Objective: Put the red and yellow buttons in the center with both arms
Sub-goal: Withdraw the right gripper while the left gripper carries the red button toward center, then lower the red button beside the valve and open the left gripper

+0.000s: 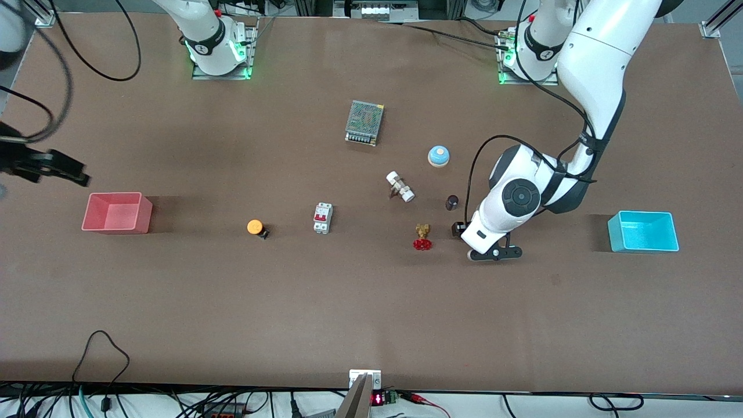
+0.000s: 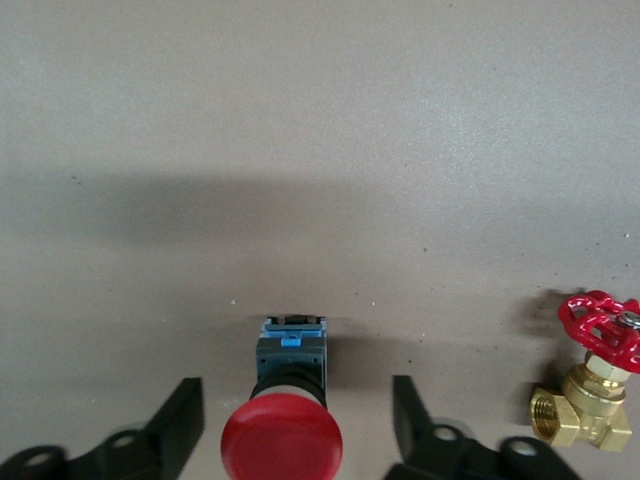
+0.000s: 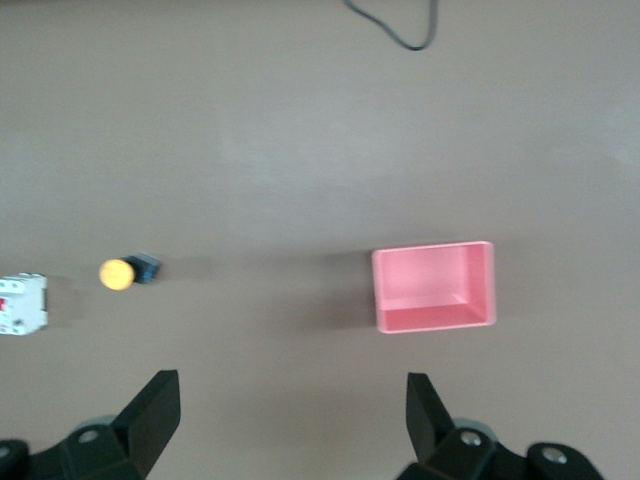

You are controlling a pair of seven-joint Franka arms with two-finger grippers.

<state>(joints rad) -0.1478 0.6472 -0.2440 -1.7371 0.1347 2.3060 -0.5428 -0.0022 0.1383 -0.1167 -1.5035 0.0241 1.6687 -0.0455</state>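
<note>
The red button lies on the brown tabletop, its black and blue body pointing away from the wrist camera. My left gripper is open around it, a finger on each side with a gap to the button. In the front view this gripper is low beside the brass valve, mostly hidden under the wrist. The yellow button lies toward the right arm's end, between the pink bin and the breaker. My right gripper hangs open and empty above the table near the pink bin.
A brass valve with red handwheel sits close to the left gripper. Also on the table are a dark cap, a white fitting, a blue bell, a breaker, a power supply, a pink bin and a light-blue bin.
</note>
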